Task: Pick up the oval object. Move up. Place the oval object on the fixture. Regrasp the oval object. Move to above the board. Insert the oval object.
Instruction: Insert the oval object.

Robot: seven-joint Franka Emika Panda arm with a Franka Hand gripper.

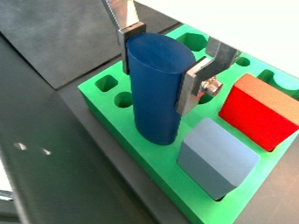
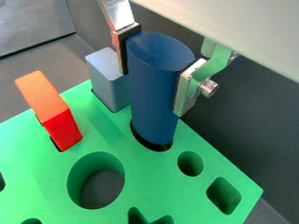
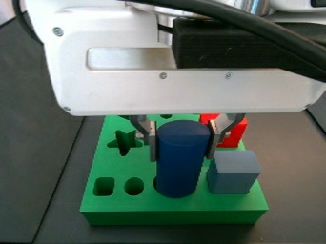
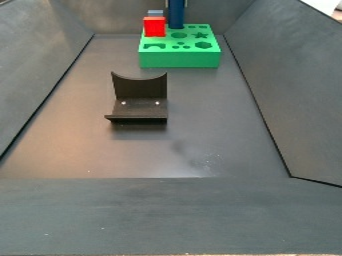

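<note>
Evidently at the last step: insertion. Gripper (image 1: pixel 163 66) above the board (image 1: pixel 122 131), silver plates flanking the top of the oval object (image 1: pixel 158 87), which stands upright with its foot just above a hole of the board (image 2: pixel 24 166) in both wrist views. Hard to tell whether clamped or just loosened: one finger (image 2: pixel 121 39) lies flat against the peg, the other (image 2: pixel 191 83) close alongside, no clear gap seen. Same peg (image 3: pixel 181 157) in a side view, upright over the green slab (image 3: pixel 114 205) under the white wrist housing, a grey-blue cube (image 3: pixel 234 172) at its three o'clock and a red block (image 3: pixel 234 133) at about one o'clock. Fixture (image 4: pixel 138 98) well apart from the board (image 4: pixel 181 55), bare, at six o'clock of it in a side view. Judged mostly done; not yet seated. Next move likely calls for lowering straight down into the hole, then opening and lifting clear without tipping the peg.
</note>
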